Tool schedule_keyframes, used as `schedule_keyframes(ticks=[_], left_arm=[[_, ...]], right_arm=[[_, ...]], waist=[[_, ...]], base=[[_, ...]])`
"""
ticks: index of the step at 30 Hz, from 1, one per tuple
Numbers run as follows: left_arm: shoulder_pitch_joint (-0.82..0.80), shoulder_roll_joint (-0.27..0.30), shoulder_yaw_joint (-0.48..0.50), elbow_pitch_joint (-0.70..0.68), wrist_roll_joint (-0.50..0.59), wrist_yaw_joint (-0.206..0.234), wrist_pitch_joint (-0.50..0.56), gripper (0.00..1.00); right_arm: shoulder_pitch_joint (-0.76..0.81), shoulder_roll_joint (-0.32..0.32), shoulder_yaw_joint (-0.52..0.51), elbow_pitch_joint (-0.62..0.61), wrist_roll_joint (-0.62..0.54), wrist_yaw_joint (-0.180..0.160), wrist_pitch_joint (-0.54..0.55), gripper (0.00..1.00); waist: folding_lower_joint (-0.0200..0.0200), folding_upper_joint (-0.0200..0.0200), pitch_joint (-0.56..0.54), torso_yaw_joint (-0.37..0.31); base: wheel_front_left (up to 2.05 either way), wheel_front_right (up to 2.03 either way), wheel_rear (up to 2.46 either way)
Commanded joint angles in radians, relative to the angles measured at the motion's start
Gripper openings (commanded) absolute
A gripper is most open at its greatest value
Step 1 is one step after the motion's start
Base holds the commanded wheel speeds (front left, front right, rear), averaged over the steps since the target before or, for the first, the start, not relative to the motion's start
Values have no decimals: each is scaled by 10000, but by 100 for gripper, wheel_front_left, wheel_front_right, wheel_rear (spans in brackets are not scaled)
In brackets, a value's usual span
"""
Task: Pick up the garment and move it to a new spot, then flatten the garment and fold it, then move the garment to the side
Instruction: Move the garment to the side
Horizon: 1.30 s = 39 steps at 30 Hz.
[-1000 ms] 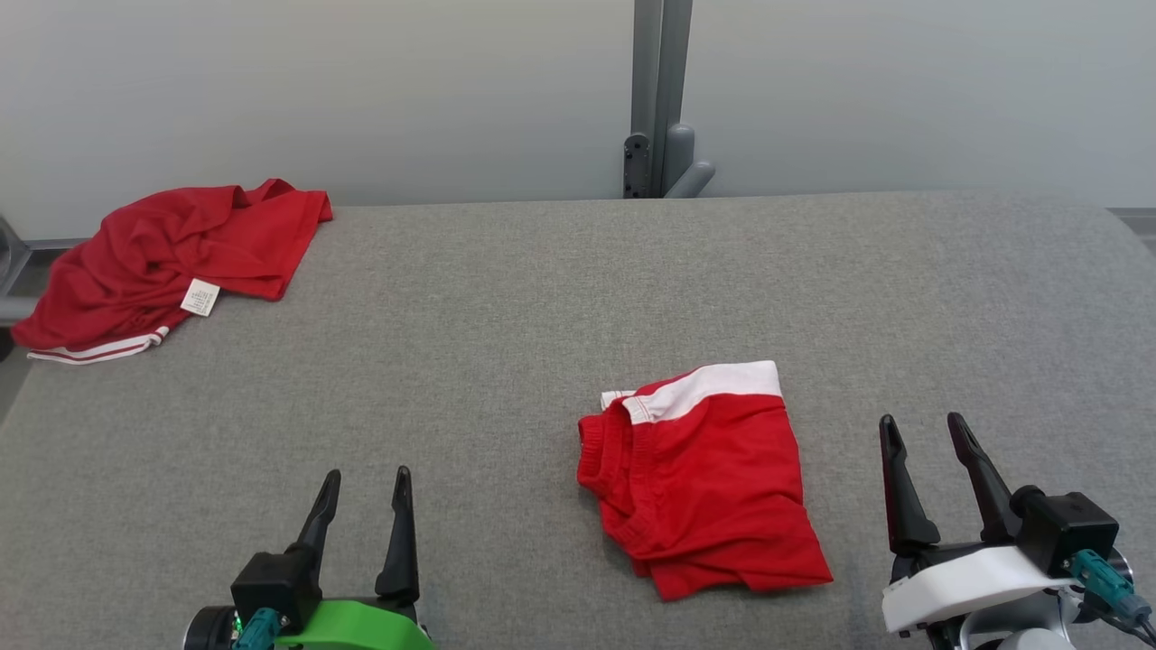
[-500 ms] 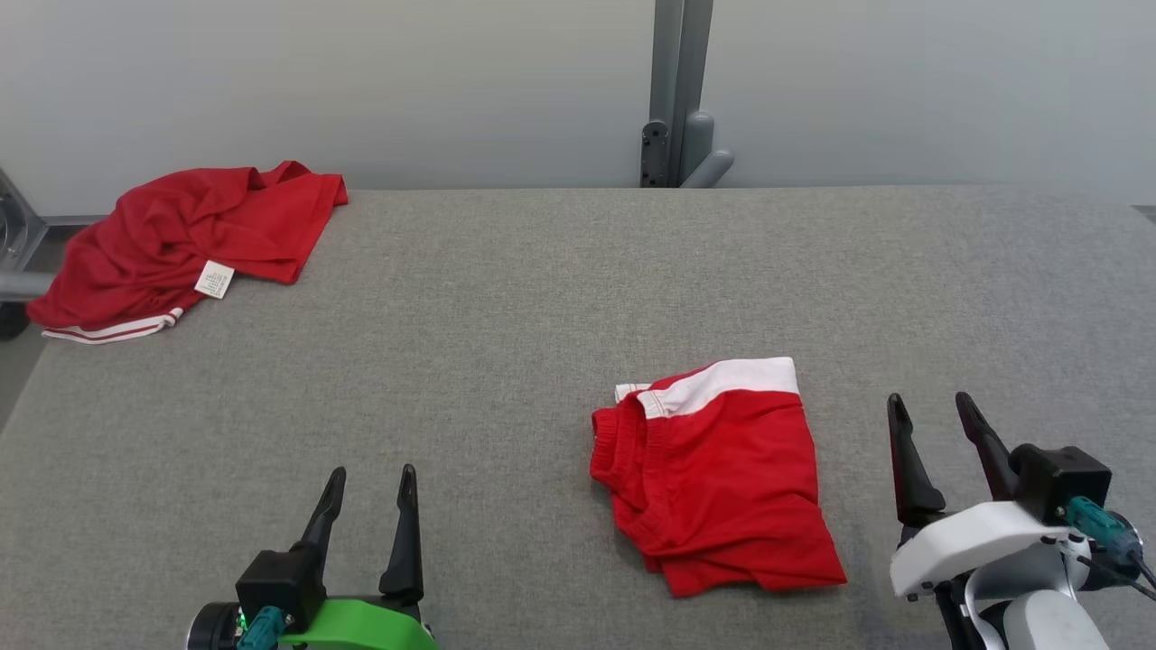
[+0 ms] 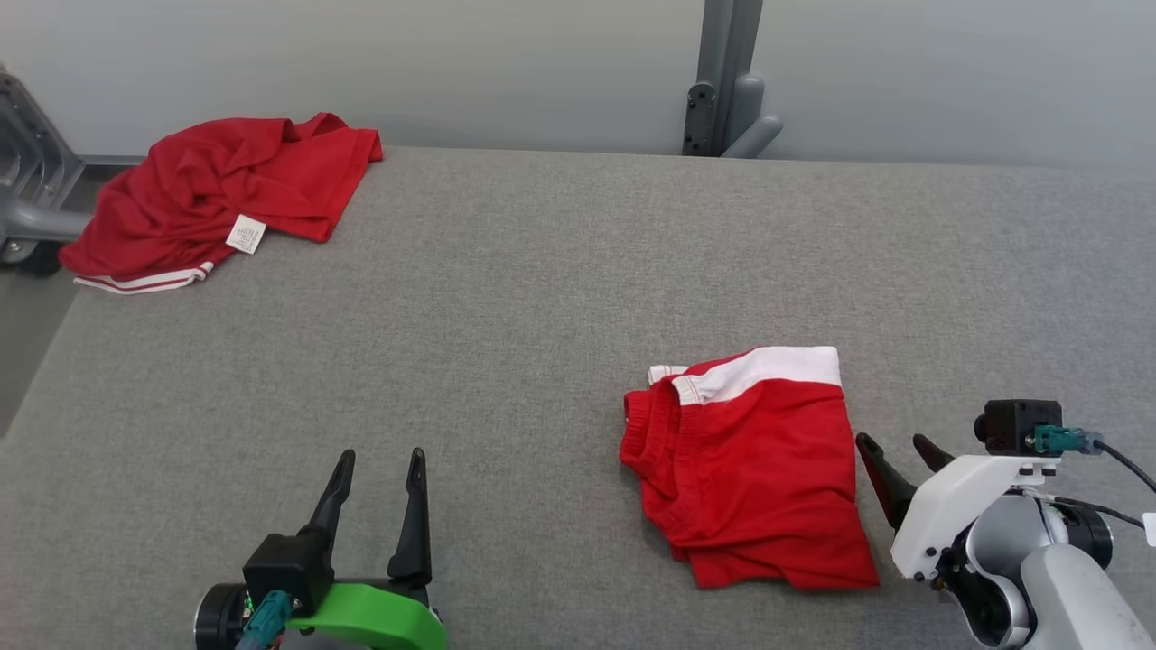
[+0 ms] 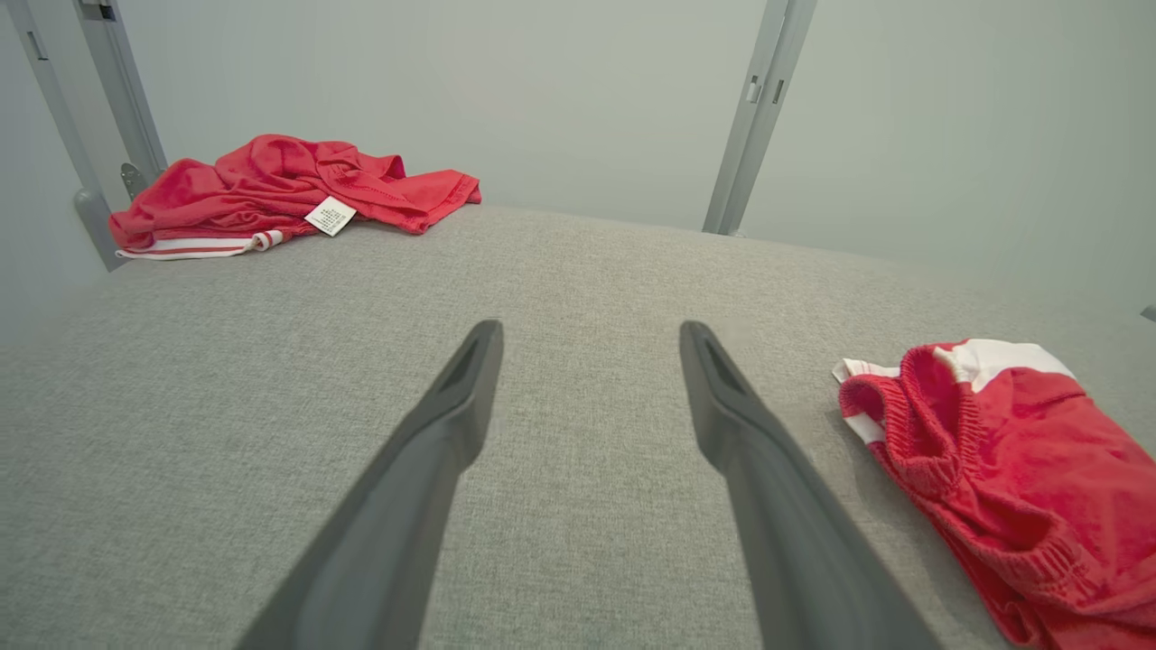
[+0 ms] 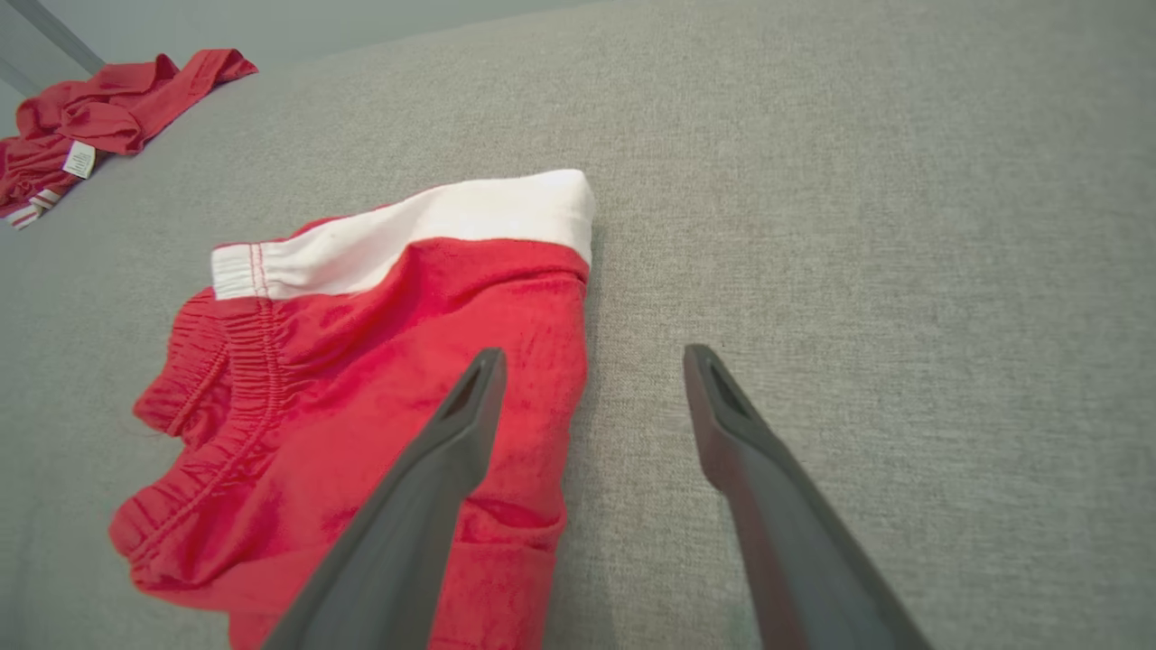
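Note:
A folded red garment (image 3: 750, 469) with a white band lies on the grey table, right of centre. It also shows in the left wrist view (image 4: 1011, 451) and the right wrist view (image 5: 361, 361). My right gripper (image 3: 894, 442) is open and tilted down just beside the garment's right edge. In its wrist view (image 5: 593, 354) the left finger hangs over the red cloth and the right finger over bare table. My left gripper (image 3: 381, 456) stands open and empty near the front left (image 4: 591, 329), well apart from the cloth.
A crumpled red garment (image 3: 217, 190) with a white tag lies at the table's far left corner (image 4: 271, 181). A grey metal post (image 3: 722, 81) stands behind the back edge, and a metal frame (image 3: 27, 181) sits off the left edge. The table (image 3: 542, 289) drops off at the left.
The head camera has turned, shifting the whole picture rightward. My right gripper has pitched downward and come closer to the folded garment's right edge. The left gripper and both garments stay put.

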Motion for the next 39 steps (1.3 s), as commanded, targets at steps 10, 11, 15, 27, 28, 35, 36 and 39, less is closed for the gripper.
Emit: schedule_keyframes(ticks=[10,11,15,27,28,35,36,39], left_arm=[[-395,9,-79,-40,-69,62,-1,100],[-403,9,-77,-48,-80,58,-1,100],[-432,9,-76,-81,-79,27,-1,100],[-567,8,-107,-213,12,42,-1,100],[-585,8,-122,-224,20,31,-3,100],[-673,9,-358,-302,18,-35,-1,100],[-693,9,-409,-314,22,-34,-1,100],[-834,11,-529,-275,28,-92,-1,100]], right_arm=[[-899,-165,267,1566,1405,0,843,100],[-996,-138,259,1758,1496,0,857,100],[-1416,-154,352,2474,1649,-2,815,85],[-2442,-719,1185,3368,2143,-9,61,0],[-2520,-786,1240,3395,2153,-9,-3,0],[-3010,-1199,1542,3647,1922,-8,-413,0],[-3114,-1219,1565,3698,1914,-8,-473,0],[-3468,-1365,1578,3825,1834,-8,-617,0]], waist=[[0,0,435,590],[0,0,457,613],[0,0,561,680],[0,0,951,273],[0,0,983,174],[0,0,1184,-743],[0,0,1228,-941],[0,0,1407,-1578]], base=[[0,0,0],[0,0,0],[0,0,0],[0,0,0],[0,0,0],[0,0,0],[0,0,0],[0,0,0]])
